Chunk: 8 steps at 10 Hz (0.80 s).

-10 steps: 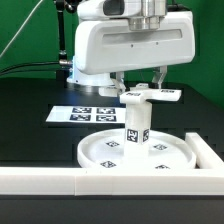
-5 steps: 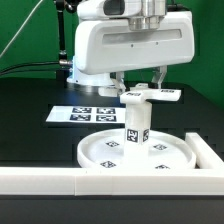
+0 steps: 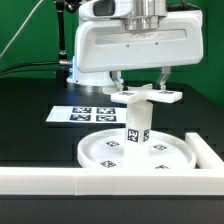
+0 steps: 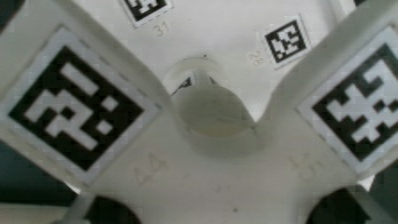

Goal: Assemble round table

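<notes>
The round disc (image 3: 112, 152) lies rim-up on the black table with the short post (image 3: 136, 130) standing upright in its middle. My gripper (image 3: 141, 86) is shut on the flat cross-shaped foot piece (image 3: 150, 96) and holds it level right at the top of the post. I cannot tell whether the foot piece touches the post. In the wrist view the foot piece (image 4: 214, 120) fills the picture with its tags, and my fingertips show at the bottom on either side of it.
The marker board (image 3: 82, 114) lies flat behind the disc towards the exterior view's left. The long white border wall (image 3: 90, 181) runs along the front and turns back past the disc on the exterior view's right (image 3: 207, 152).
The hand has turned slightly and the foot piece has turned a little over the post. The disc and the post have not moved.
</notes>
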Each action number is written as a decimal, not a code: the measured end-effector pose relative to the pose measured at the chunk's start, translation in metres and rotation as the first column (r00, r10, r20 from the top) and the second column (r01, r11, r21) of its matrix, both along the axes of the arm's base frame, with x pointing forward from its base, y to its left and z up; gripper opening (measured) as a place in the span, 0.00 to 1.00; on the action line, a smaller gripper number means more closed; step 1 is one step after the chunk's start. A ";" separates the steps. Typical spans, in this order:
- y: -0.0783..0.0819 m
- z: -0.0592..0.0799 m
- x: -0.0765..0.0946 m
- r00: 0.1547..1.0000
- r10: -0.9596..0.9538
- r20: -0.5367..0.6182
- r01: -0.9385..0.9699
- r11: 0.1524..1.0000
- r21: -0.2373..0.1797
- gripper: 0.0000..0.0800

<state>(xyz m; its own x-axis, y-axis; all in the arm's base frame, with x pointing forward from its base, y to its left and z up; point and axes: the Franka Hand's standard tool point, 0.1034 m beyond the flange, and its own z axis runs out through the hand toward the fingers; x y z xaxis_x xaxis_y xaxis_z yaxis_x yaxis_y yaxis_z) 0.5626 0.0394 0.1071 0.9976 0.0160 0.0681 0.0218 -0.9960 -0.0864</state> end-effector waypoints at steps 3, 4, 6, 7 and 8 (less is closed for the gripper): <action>0.000 -0.001 0.001 0.915 -0.403 -0.024 0.404 0.914 0.032 0.56; 0.000 -0.001 0.001 0.882 -0.471 -0.031 0.472 0.881 0.036 0.56; -0.001 -0.001 0.001 0.766 -0.640 -0.059 0.643 0.765 0.043 0.56; -0.001 -0.001 0.001 0.698 -0.713 -0.073 0.716 0.697 0.044 0.56; 0.000 -0.001 0.001 0.625 -0.776 -0.085 0.780 0.624 0.043 0.56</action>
<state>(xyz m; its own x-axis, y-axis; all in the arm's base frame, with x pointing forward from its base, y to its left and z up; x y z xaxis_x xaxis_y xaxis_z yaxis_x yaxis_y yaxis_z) 0.5640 0.0390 0.1061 0.6375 -0.7703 -0.0163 -0.7652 -0.6305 -0.1303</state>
